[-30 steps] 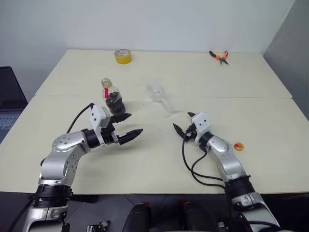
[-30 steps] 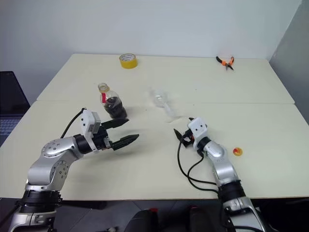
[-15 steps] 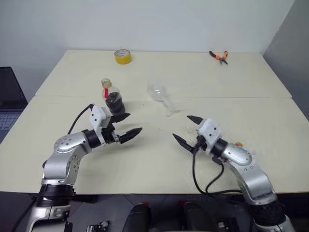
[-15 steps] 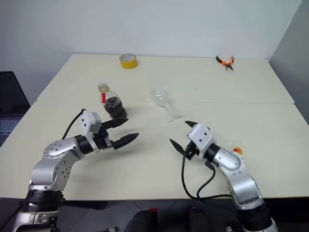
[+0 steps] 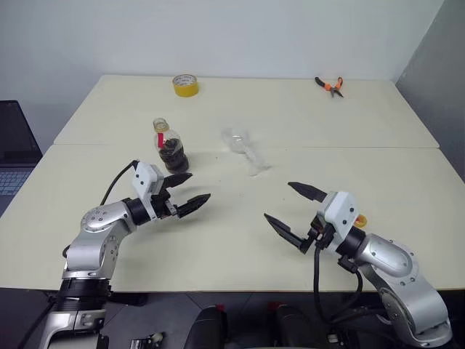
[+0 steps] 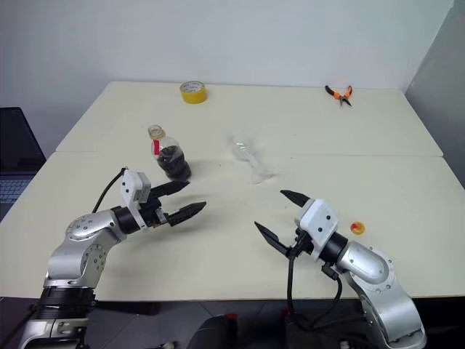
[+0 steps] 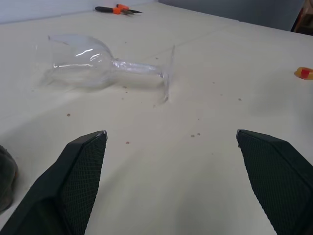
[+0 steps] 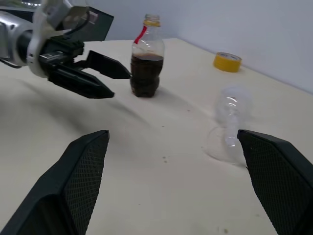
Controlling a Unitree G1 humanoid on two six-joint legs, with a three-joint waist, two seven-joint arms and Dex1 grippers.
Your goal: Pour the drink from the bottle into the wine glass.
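Since right gripper (image 5: 296, 209) drew back nearer, both jaws spread: clear stemmed wine glass (image 5: 242, 147) toppled, squat bottle (image 5: 169, 147) upright beside left gripper (image 5: 186, 191).

Laptop (image 5: 16, 156): cut by frame edge, part seen. Bottle (image 7: 6, 183): mostly out of frame in left wrist view. Pliers (image 5: 329, 85): too small for detail.
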